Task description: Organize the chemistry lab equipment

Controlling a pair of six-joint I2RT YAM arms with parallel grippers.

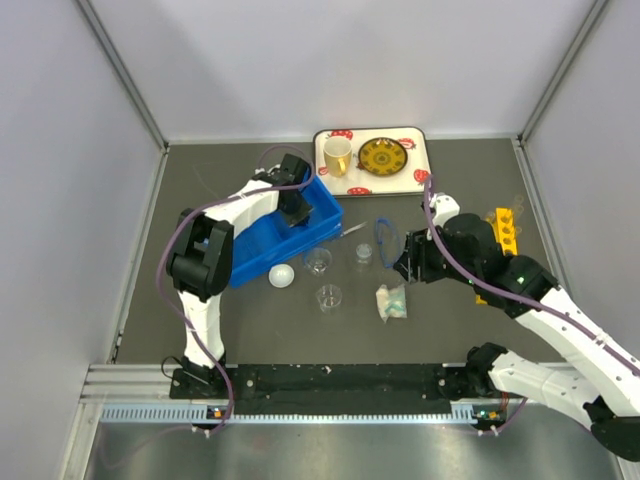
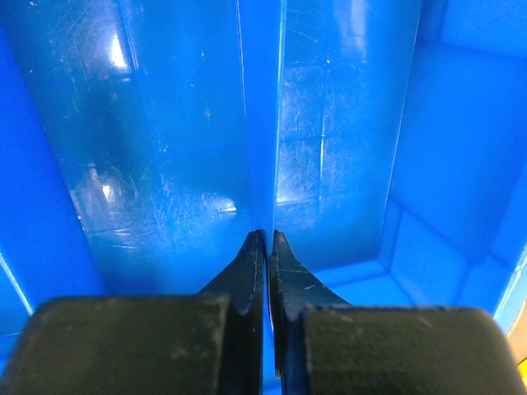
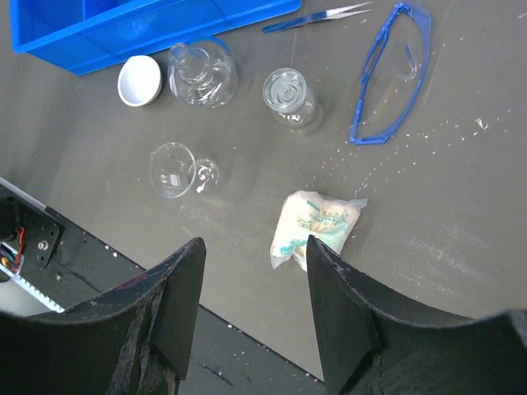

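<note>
My left gripper is shut with nothing visible between its fingers, and hangs low inside the blue bin, above its divider wall. From above, the left gripper sits in the bin. My right gripper is open above the table, just short of the white-and-teal packet. Three clear beakers and the white dome stand beyond it. The blue-rimmed goggles and a thin blue-handled tool lie farther off.
A white tray at the back holds the yellow mug and the yellow patterned plate. A yellow rack stands at the right, partly hidden behind the right arm. A black rail runs along the near table edge.
</note>
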